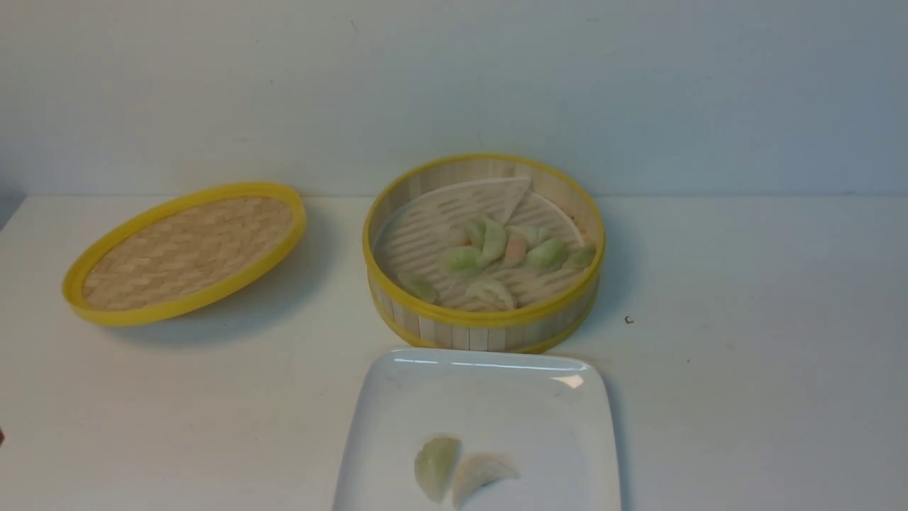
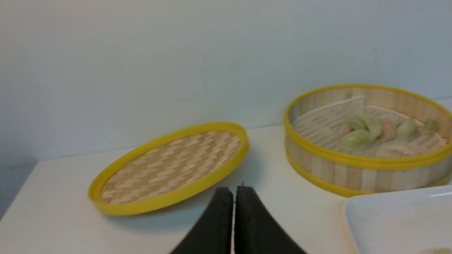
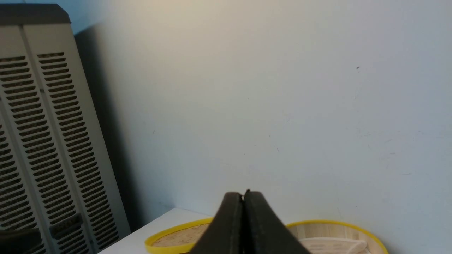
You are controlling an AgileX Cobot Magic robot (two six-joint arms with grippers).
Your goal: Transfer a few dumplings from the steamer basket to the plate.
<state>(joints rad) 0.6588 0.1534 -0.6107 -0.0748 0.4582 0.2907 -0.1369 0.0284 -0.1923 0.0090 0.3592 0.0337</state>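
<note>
**Front view:** Round, deep bamboo-slat steamer basket [image 1: 482,323] w/ yellow rims sits mid white desk [image 1: 745,397]. White slotted liner [image 1: 425,234] inside, one flap folded up toward 12 o'clock. Small crescent pleated dumplings [image 1: 496,248], mostly pale green, one pinkish-orange, are bunched from centre toward 3 o'clock of the basket floor. Two more lie apart near 6–7 o'clock. Glossy white rounded-square plate [image 1: 496,397] at 6 o'clock of basket, just beside its wall. It carries two: a pale green dumpling [image 1: 435,465] touching a whitish one [image 1: 482,474]. Shallow woven yellow-rimmed lid [image 1: 186,252] at 9 o'clock, well apart. No tool in this view.

**Left wrist view:** Left tool [image 2: 233,192] has black fingers [image 2: 220,211] pressed together, nothing held, over bare desk between lid and plate.

**Right wrist view:** Right tool [image 3: 243,195] likewise closed and empty, held high, facing wall.

**Handling (judged):** Dumplings prob. light, soft, slick-skinned; hard pinch may squash or tear. Grip across fat belly, not pleated edge. Loners at 6–7 look easiest; clustered ones may drag neighbours.
</note>
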